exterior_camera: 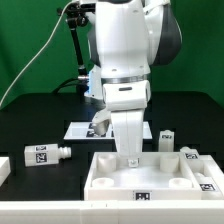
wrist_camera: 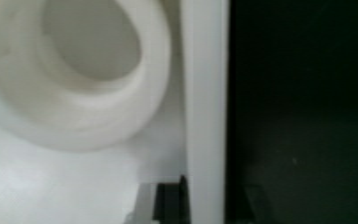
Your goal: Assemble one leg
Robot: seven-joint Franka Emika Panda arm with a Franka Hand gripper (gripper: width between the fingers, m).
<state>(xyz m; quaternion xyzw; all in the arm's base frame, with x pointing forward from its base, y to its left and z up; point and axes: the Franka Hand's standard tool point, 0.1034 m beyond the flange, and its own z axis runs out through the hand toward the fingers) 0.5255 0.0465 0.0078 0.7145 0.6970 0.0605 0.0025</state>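
Note:
My gripper (exterior_camera: 130, 152) points straight down at the far rim of the big white tray-like panel (exterior_camera: 110, 178). In the wrist view the panel (wrist_camera: 51, 150) fills the left part of the picture with a round recess (wrist_camera: 96, 40), and its rim (wrist_camera: 202, 90) runs along the black table. One dark fingertip (wrist_camera: 171, 205) stands against the rim's inner side. The other finger is only faint against the black, but the jaws are nearly shut. One leg (exterior_camera: 45, 154) lies on the exterior view's left. Three more legs (exterior_camera: 168, 137) (exterior_camera: 190, 153) lie on the right.
The marker board (exterior_camera: 80, 129) lies behind the arm. A white bar (exterior_camera: 60, 208) runs along the front under the panel, and a white block (exterior_camera: 3, 170) sits at the exterior view's left edge. A green wall stands behind.

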